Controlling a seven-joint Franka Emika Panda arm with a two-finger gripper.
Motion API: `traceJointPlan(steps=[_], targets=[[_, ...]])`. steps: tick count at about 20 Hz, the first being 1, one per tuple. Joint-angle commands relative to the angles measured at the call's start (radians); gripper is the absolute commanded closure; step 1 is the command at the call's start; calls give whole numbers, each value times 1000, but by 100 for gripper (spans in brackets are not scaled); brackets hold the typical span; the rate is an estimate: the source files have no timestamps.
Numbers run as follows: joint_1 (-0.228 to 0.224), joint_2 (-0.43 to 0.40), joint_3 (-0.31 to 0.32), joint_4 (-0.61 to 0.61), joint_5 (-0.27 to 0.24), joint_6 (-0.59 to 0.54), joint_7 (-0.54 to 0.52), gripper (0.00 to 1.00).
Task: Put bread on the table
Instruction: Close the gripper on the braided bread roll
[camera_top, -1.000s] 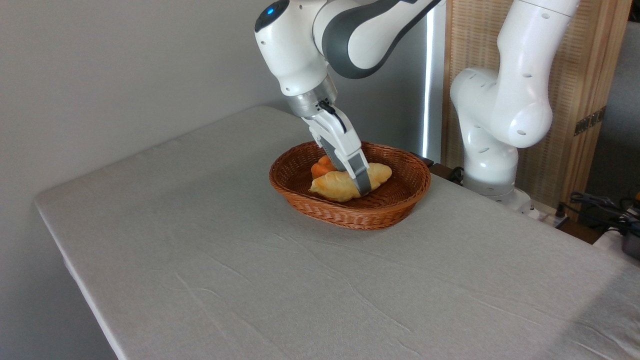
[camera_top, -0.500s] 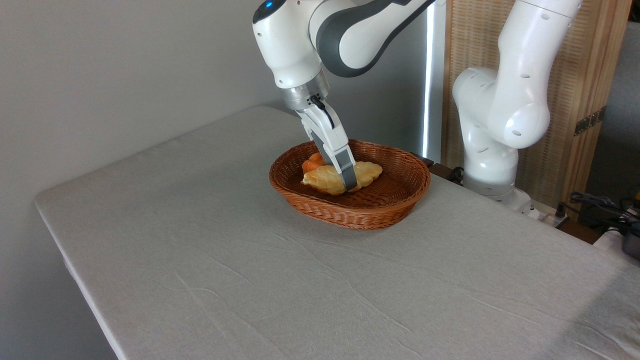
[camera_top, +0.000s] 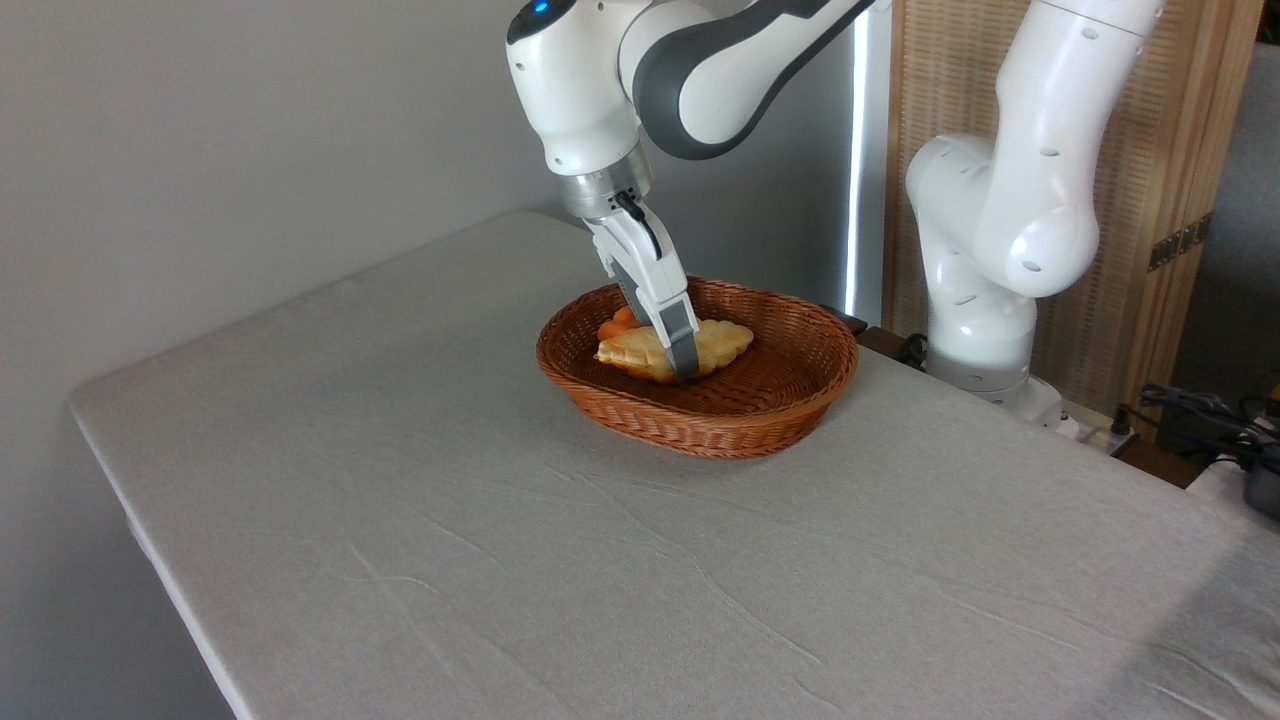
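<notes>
Two baked items sat in the wicker basket (camera_top: 760, 420): the braided bread (camera_top: 640, 352) and a small orange bun (camera_top: 615, 326) tucked behind its left end. From my remote station I saw the end effector (camera_top: 684, 368) reaching down into the basket at a slant, its fingers open across the bread near the middle. I judged that mid-body placement a sensible one, since holding the loaf near its balance point would keep either end from drooping. The bread appeared to rest on the basket floor, though the wicker rim hid its underside and I could not be sure. Its long axis ran roughly left to right in the camera view, one end toward the bun and the other toward the basket's far right wall, and it lay close to level. The line of the open fingers crossed that axis, which suited the loaf's narrow width. The grey cloth of the worktop (camera_top: 450, 540) lay bare in front of the basket, offering plenty of room for the set-down.
</notes>
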Motion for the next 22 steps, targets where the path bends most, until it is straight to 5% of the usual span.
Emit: traceJointPlan(steps=[1,3,6,10,12,22], targets=[[-18,28,10,-17,-29,68,0,0],[-18,40,10,-17,-29,93,0,2],[-18,40,11,-17,-30,101,1,44],[-18,36,16,-15,-29,101,9,80],[-18,34,16,-15,-29,101,10,90],[-20,32,39,-12,-27,96,23,90]])
